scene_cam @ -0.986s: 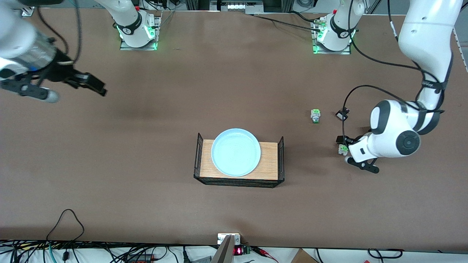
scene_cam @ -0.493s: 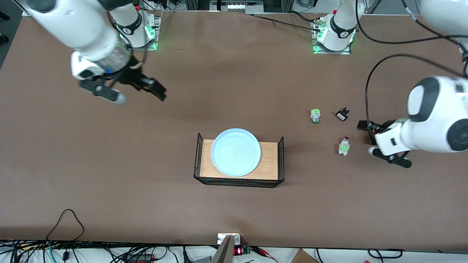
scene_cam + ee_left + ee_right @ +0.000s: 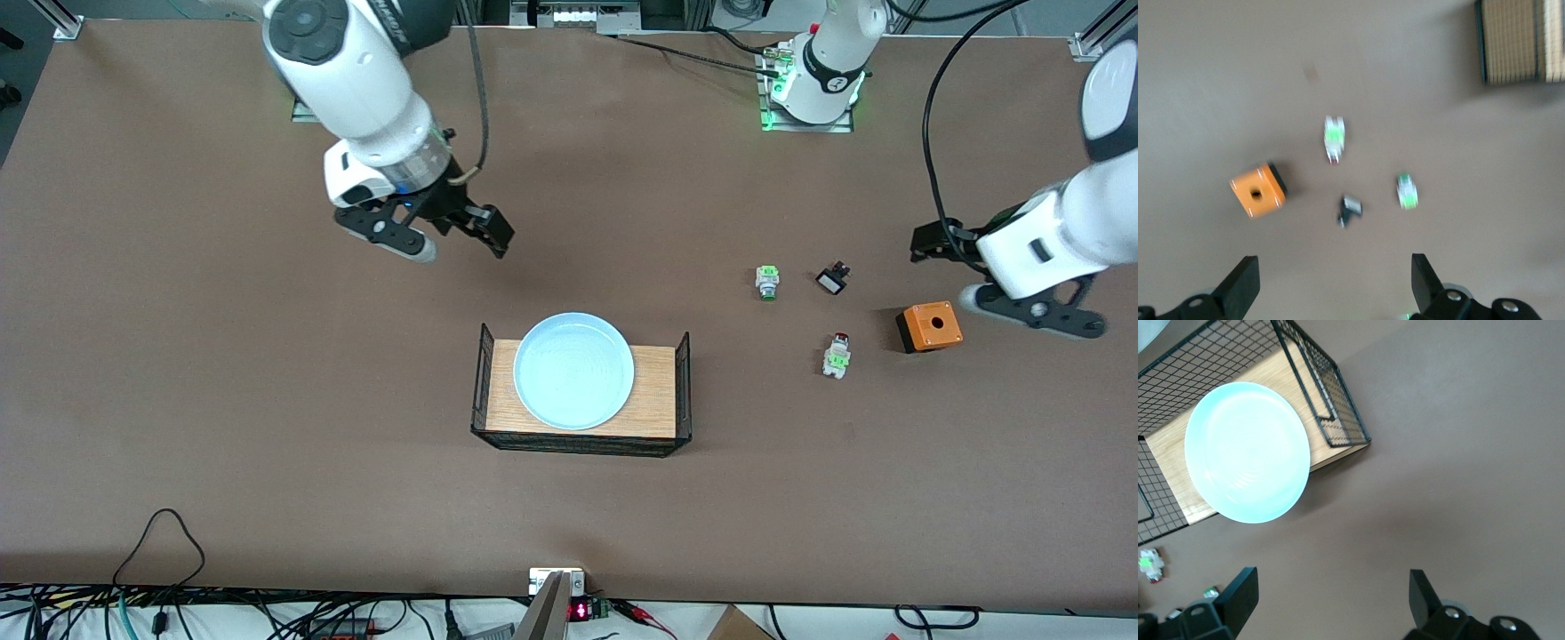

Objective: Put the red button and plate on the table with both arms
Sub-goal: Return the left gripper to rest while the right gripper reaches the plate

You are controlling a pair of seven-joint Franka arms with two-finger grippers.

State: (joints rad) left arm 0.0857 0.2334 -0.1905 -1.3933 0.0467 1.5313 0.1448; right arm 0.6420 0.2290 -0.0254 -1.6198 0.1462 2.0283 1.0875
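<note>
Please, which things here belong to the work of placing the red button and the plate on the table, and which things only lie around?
Belong to the job:
red button, on the table
plate, on the wooden tray
left gripper, open, above the orange box
right gripper, open, over bare table

Only lying about:
green-capped switch
small black part
orange box

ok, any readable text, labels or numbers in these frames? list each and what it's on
None can be read.
Red digits glow on the small display at the table edge nearest the front camera: too small to read.
Round marks on the two arm bases along the top of the front view: too small to read.
The red button, plate, orange box and both grippers, left and right, show no lettering.
</note>
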